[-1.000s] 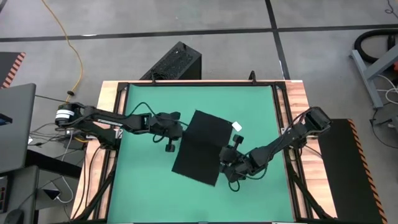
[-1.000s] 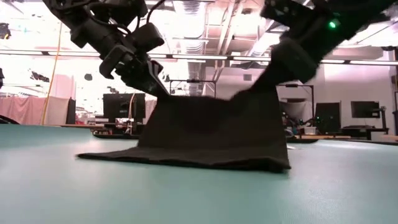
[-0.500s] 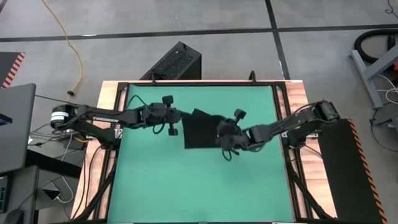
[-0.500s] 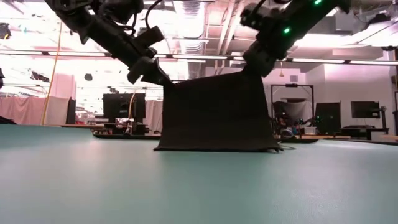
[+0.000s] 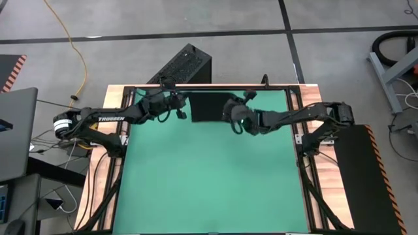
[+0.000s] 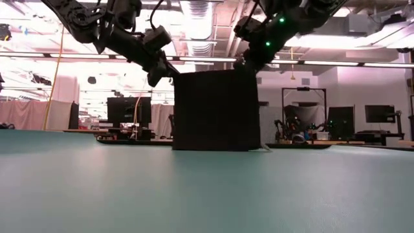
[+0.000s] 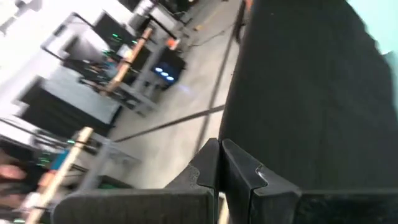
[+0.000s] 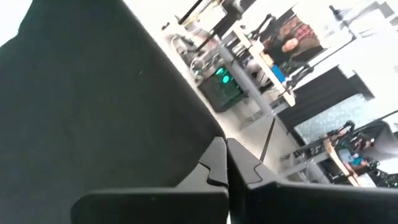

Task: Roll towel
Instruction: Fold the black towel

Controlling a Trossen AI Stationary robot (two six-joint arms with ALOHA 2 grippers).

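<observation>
The black towel (image 6: 217,110) hangs like a curtain over the far part of the green mat (image 5: 209,176), in the high view a dark strip (image 5: 206,106). Its lower edge (image 6: 217,149) meets the mat, and a small white tag (image 6: 266,149) shows at its lower right corner. My left gripper (image 6: 169,72) is shut at the towel's upper left corner. At the upper right corner my right gripper (image 6: 246,65) is shut too. Each wrist view shows shut fingers beside black cloth (image 7: 311,93) (image 8: 93,93). My left gripper pinches the towel's upper left corner (image 7: 249,134) between its two fingers. It comes nearly level from the table's left side. The towel hangs below it with the lower edge on the mat. My right gripper pinches the towel's upper right corner (image 8: 186,134) between its two fingers, coming nearly level from the table's right side. The top edge (image 6: 210,72) runs straight between the two grippers.
The mat's near and middle parts (image 5: 209,196) lie bare. A wooden frame (image 5: 307,98) borders the mat. Beyond the far edge a black box (image 5: 186,65) stands on the floor. A laptop (image 5: 16,130) sits to the left of the table.
Both grippers have gone toward the table's far edge and up, tipping from slanting down to nearly level, still shut on the towel's corners. The towel, earlier draped with much of it lying on the mat, has been drawn up and dragged farther back; it now hangs upright.
</observation>
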